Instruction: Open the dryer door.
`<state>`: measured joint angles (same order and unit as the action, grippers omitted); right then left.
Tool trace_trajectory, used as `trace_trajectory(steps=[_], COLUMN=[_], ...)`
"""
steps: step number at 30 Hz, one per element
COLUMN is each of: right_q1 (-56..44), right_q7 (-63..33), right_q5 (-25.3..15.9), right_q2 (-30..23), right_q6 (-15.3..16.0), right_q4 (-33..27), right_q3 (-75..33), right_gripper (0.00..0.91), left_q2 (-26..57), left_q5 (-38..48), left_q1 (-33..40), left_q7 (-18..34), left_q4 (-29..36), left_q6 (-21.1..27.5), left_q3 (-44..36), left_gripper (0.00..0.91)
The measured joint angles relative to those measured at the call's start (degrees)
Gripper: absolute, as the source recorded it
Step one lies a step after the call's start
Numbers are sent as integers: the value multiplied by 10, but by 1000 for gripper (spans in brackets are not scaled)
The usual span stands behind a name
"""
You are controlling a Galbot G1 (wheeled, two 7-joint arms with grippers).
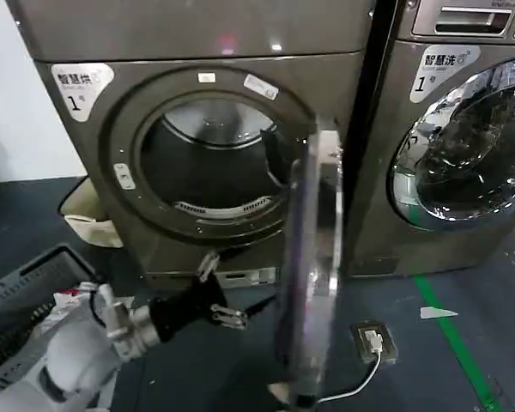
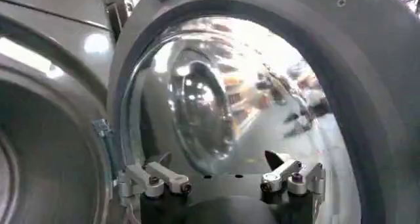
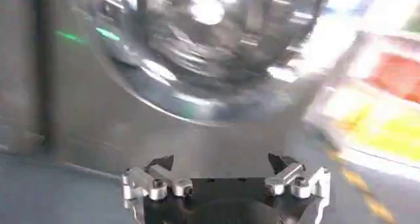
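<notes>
Here the dryer [image 1: 197, 137] fills the head view from ten to one o'clock, its round drum opening exposed. The dryer door [image 1: 313, 275] stands swung out, edge-on, running from centre toward six o'clock, hinged at the opening's right side. A second machine [image 1: 463, 146] sits at two o'clock. The left end effector [image 1: 216, 292] hovers at seven o'clock, just beside the door's inner face, fingers apart, gripping nothing. The right end effector [image 3: 223, 179] faces the second machine's glass, fingers likewise spread.
</notes>
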<state>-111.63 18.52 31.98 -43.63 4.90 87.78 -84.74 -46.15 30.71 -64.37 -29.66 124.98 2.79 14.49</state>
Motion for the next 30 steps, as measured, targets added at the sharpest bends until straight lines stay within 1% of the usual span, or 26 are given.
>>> trace_trajectory(steps=[4,9,15,18,23,30], right_q1=[-41,-76,-100,-107,-110,-111], right_q7=[-28,-28,-27,-27,-27,-25], right_q5=[-55,-89,-108,-110,-110,-109], right_q2=[-59,-117,-171,-190,-213,-231], right_q6=[8,23,22,21,20,20], right_q4=[3,14,27,30,38,42], right_q3=[-60,-114,-153,-163,-168,-170], right_gripper=[907,907,907,907,907,907], left_q2=[-13,-39,-80,-106,-147,-192], left_q5=[-23,-47,-90,-110,-134,-185], left_q1=[37,95,171,204,243,282], left_q7=[15,42,69,79,99,134], left_q4=[-14,-36,-79,-107,-152,-204], left_q6=[-1,-10,-29,-42,-59,-80], left_q3=[-44,-110,-190,-223,-266,-312], left_gripper=[907,907,907,907,907,907])
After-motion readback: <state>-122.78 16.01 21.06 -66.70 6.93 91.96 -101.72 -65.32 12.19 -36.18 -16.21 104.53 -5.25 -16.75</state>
